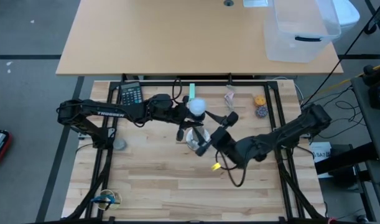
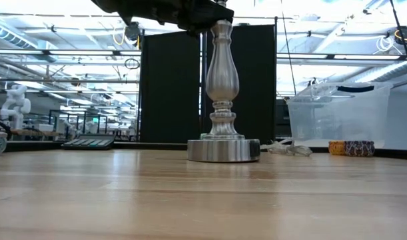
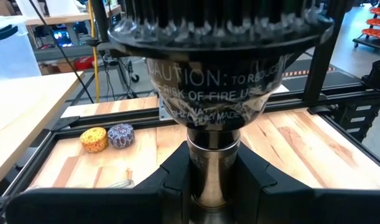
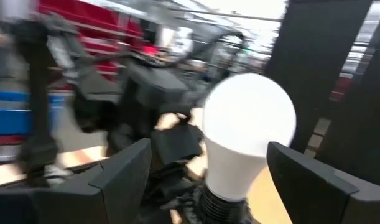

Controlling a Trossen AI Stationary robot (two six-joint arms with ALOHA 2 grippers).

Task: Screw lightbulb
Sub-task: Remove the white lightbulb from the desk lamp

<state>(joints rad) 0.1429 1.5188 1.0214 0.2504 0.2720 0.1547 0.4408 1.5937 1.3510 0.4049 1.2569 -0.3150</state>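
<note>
Your left gripper (image 3: 208, 186) has its fingers clamped around the silver lamp stand's (image 2: 222, 100) neck, just under the black socket (image 3: 217, 37), steadying it on the counter (image 2: 203, 193). The lightbulb (image 4: 245, 140) sits upright in the socket top, just ahead of your right gripper's (image 4: 208, 171) fingers, which are spread apart, clear of the globe.

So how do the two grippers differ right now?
The left gripper is shut on the lamp stand at its neck; the right gripper is open, its fingers just short of the lightbulb. The left sits lower, the right higher. Both work on one lamp.
</note>
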